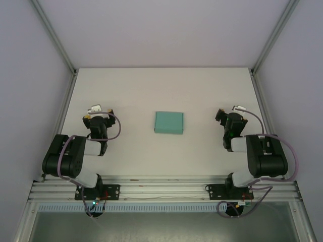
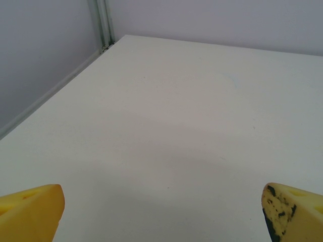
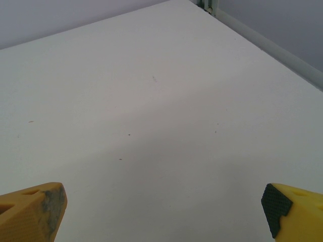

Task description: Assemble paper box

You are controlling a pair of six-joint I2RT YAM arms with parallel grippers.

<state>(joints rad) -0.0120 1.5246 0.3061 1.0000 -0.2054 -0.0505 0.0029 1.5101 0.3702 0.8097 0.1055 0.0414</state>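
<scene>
On my left, the left claw (image 2: 161,217) is spread wide. In its wrist view, one yellow fingertip (image 2: 31,212) sits in each lower corner, with bare white table (image 2: 166,101) between them and nothing pinched. From overhead, that arm is folded close to its base at the near edge, and the claw is well apart from the work.

In the middle of the table is the paper box (image 1: 169,122). It reads as a small, low, teal-green rectangle lying flat, roughly midway between the two arms and touching neither. I see no loose flaps sticking out and no flat die-cut outline. All four edges look straight, and a darker band along the near edge suggests a raised side wall. I judge the folding to be done, or very nearly. From this height I cannot tell whether the last tabs are fully tucked, or whether the top is a closed lid or an open tray.

On my right, the right claw (image 3: 161,217) is also spread, with its fingertips at the lower corners of its wrist view and only speckled table surface between them. That arm is likewise tucked near its base, well clear of the box.

With both claws empty and parked and the box standing alone, I'd call the task essentially complete. At most, I'd give it a closer check of the seams and press down any flap that is sitting proud.
</scene>
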